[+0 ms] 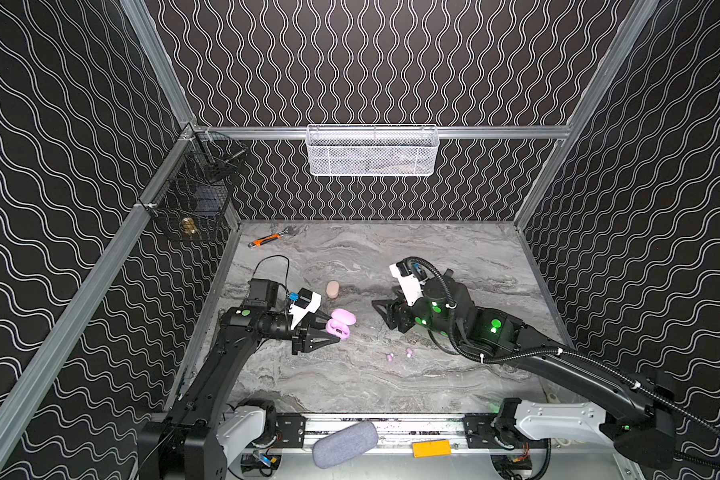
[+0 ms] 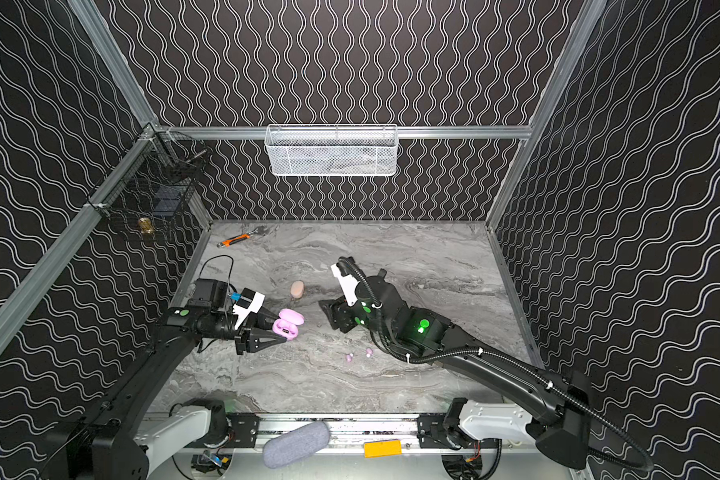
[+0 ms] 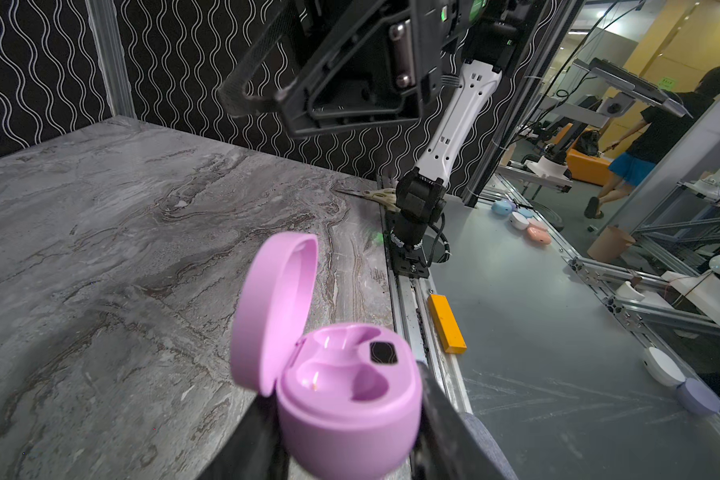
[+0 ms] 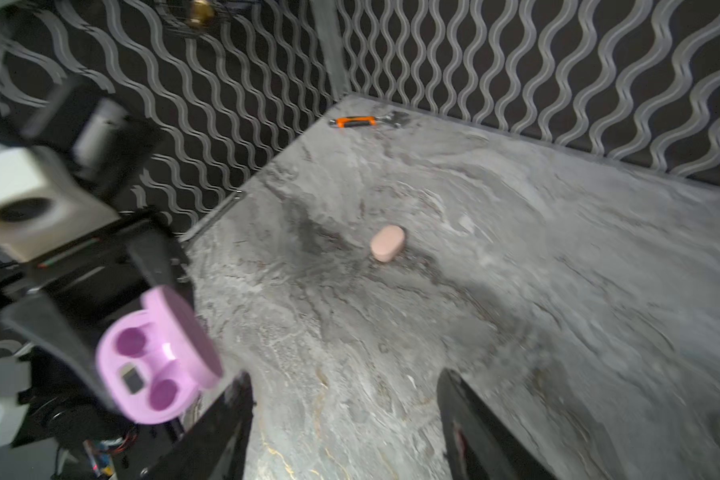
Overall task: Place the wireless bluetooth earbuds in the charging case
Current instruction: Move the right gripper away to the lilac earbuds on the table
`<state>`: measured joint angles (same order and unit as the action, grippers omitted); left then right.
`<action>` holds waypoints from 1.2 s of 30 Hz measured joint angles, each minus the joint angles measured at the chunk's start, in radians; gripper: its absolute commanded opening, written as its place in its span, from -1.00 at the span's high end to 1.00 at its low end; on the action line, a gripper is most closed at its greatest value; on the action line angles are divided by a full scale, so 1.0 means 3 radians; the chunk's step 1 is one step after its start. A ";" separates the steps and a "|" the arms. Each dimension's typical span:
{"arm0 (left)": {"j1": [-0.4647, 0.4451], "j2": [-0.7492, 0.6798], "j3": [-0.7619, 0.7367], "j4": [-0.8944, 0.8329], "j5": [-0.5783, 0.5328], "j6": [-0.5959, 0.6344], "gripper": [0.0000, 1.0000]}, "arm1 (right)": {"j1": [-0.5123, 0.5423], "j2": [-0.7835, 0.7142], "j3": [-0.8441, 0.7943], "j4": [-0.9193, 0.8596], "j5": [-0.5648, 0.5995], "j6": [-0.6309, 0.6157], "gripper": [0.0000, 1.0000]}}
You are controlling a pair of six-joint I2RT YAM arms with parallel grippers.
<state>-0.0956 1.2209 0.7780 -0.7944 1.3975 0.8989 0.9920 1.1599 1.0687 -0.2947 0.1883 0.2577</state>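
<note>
Both top views look down from high above the front edge, facing 12 o'clock, and show the whole bench (image 1: 391, 257) almost alike. The left wrist view sits very near the open pink case (image 3: 350, 407), facing 4 o'clock. The right wrist view faces 10 o'clock. All four views show that case.

The grey marbled tabletop (image 1: 391, 257) was enclosed by black walls (image 1: 371, 62) patterned with white wavy lines, framed by aluminium rails (image 1: 495, 132).
</note>
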 measured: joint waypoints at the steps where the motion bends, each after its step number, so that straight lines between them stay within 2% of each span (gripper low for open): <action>1: 0.0000 0.0019 0.0014 0.0001 0.0001 0.0005 0.38 | -0.0041 -0.0017 -0.0039 -0.0045 0.0043 0.0078 -0.42; 9: 0.0000 0.0189 0.0086 -0.0001 0.0003 0.0083 0.38 | -0.0211 0.0081 -0.0443 -0.0333 0.0167 0.0581 -0.40; 16: 0.0000 0.0294 0.0127 0.0004 0.0045 0.0104 0.37 | -0.0464 0.0177 -0.0862 -0.0393 0.0084 0.0871 -0.15; 20: 0.0000 0.0281 0.0111 0.0004 0.0080 0.0104 0.37 | -0.0626 0.0235 -0.1053 -0.0352 -0.0177 0.0896 0.05; 30: 0.0000 0.0205 0.0047 0.0003 0.0090 0.0100 0.36 | -0.0938 0.0549 -0.1527 -0.0084 -0.0799 0.0856 0.26; 34: 0.0000 0.0195 0.0029 0.0008 0.0089 0.0076 0.36 | -0.0958 0.0628 -0.1545 0.0099 -0.0941 0.0844 0.28; 36: 0.0000 0.0192 0.0023 0.0004 0.0088 0.0076 0.36 | -0.0960 0.0656 -0.1555 0.0164 -0.0987 0.0829 0.19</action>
<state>-0.0956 1.2785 0.7849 -0.7933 1.4239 0.9218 0.7040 1.3567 0.6022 -0.2455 -0.1078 0.5064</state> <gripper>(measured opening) 0.422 0.363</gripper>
